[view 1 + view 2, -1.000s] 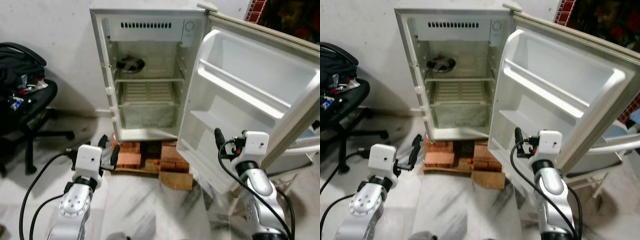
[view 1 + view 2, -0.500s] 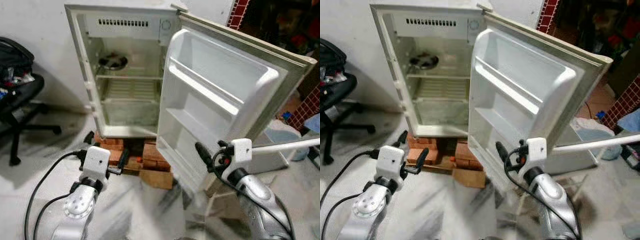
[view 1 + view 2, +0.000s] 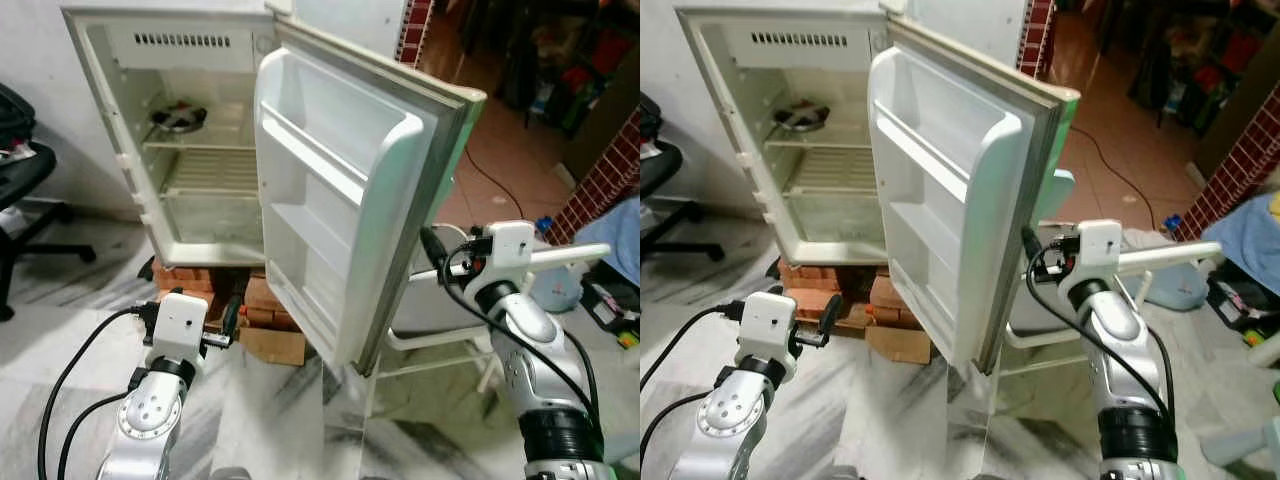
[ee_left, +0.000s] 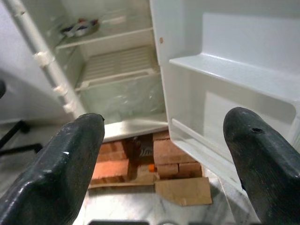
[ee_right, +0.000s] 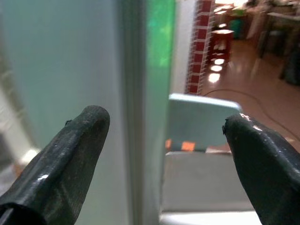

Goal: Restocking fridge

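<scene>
The small white fridge [image 3: 120,150] stands open on bricks. Its door [image 3: 340,190] swings out towards me, and its door shelves are bare. A dark round dish [image 3: 175,118] lies on the upper shelf, with the wire shelf and the drawer below holding nothing. My left gripper [image 4: 164,154] is open and holds nothing, low in front of the fridge's bottom edge [image 3: 200,312]. My right gripper [image 5: 164,154] is open beside the door's outer free edge, with nothing between its fingers.
Red bricks [image 3: 195,285] and a piece of cardboard [image 3: 272,345] lie under the fridge. A black office chair [image 3: 20,190] stands at the left. A white plastic frame [image 3: 440,345] is behind the door, a brick pillar [image 3: 415,25] and a tiled room beyond.
The whole view has swung to the right, so the fridge now sits further left. My right gripper has come from the door's inner side to its outer edge. The door now looks more edge-on.
</scene>
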{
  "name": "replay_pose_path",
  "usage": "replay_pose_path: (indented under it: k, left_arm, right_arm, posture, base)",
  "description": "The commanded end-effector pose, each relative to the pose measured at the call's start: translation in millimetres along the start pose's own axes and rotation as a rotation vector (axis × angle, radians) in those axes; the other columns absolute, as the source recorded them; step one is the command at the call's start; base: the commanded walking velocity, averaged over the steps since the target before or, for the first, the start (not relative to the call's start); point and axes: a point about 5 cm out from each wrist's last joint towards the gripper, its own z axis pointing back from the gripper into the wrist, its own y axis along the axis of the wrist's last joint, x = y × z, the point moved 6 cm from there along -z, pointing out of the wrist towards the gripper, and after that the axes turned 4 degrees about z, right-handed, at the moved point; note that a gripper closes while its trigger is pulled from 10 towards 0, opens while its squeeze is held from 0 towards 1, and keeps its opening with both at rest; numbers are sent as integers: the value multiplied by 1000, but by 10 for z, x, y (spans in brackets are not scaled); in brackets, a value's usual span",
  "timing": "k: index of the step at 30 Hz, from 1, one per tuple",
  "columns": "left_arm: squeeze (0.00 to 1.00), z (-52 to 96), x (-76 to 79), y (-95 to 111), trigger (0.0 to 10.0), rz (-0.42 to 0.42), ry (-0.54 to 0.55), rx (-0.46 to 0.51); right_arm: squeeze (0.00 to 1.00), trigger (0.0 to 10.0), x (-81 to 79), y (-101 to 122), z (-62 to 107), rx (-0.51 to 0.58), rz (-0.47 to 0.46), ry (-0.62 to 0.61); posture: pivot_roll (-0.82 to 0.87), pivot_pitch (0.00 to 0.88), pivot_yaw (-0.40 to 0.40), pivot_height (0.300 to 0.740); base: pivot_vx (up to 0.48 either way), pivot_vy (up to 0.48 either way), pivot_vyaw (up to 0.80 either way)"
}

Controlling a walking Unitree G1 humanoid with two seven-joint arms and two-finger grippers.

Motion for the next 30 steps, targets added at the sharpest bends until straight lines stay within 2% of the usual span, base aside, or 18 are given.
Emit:
replay_pose_path:
  k: [1,5,7,9,11,13,16,17,20,21,22,23,24,25,27,28,30]
  left_arm:
    - [0,-17,-58,13,10000,2,27,-6]
    - [0,-19,-49,-9,10000,17,30,-18]
    - [0,-23,-43,-6,10000,17,30,-18]
    - [0,-33,-48,-15,10000,21,34,-25]
    - [0,-35,-52,-24,10000,21,36,-30]
    - [0,-45,-59,-33,10000,22,42,-36]
    - [0,-43,-61,-25,10000,20,45,-35]
    - [0,-29,-55,-7,10000,21,52,-33]
    - [0,-8,-56,-2,10000,26,61,-33]
    - [0,12,-61,-12,10000,27,65,-35]
    - [0,12,-61,-12,10000,27,65,-35]
    - [0,28,-66,-20,10000,28,68,-37]
    - [0,38,-69,-28,10000,32,71,-39]
    - [0,38,-69,-28,10000,32,71,-39]
    - [0,40,-70,-45,10000,37,70,-41]
    - [0,40,-70,-45,10000,37,70,-41]
    - [0,30,-74,-65,10000,40,63,-43]
  right_arm:
    - [0,10000,31,25,-50,14,-19,-38]
    - [0,10000,-68,187,-194,69,-59,4]
    - [0,10000,-78,244,-236,85,-54,11]
    - [0,10000,-72,396,-373,122,-59,-1]
    - [0,10000,-71,424,-401,128,-60,-5]
    - [0,10000,-89,565,-539,156,-57,-19]
    - [0,10000,-96,658,-626,170,-66,-38]
    - [0,10000,-144,721,-695,177,-102,-27]
    - [0,10000,-271,799,-743,198,-144,40]
    - [0,10000,-517,878,-725,217,-250,201]
    - [0,10000,-517,878,-725,217,-250,201]
    - [0,10000,-779,965,-626,231,-371,399]
    - [0,10000,-982,1026,-423,239,-422,596]
    - [0,10000,-982,1026,-423,239,-422,596]
    - [0,10000,-1100,976,-195,215,-424,743]
    - [0,10000,-1100,976,-195,215,-424,743]
    - [0,10000,-1063,752,-69,145,-430,761]
  posture:
    - [141,0,-60,740]
    - [143,0,-57,740]
    - [146,0,-59,740]
    - [150,0,-58,740]
    - [150,0,-58,740]
    - [168,0,-67,740]
    - [175,0,-70,740]
    - [185,0,-76,740]
    - [197,0,-87,740]
    - [200,0,-91,740]
    - [200,0,-91,740]
    - [198,0,-94,740]
    - [194,0,-94,740]
    - [194,0,-94,740]
    - [185,0,-94,740]
    - [185,0,-94,740]
    - [174,0,-93,740]
  base:
    - [0,0,0]
    - [0,0,0]
    - [0,0,0]
    - [0,0,0]
    - [0,0,0]
    - [0,0,0]
    - [0,0,0]
    - [0,0,0]
    - [0,0,0]
    - [0,0,0]
    - [0,0,0]
    - [0,0,0]
    - [0,0,0]
    - [0,0,0]
    - [0,0,0]
    - [0,0,0]
    - [0,0,0]
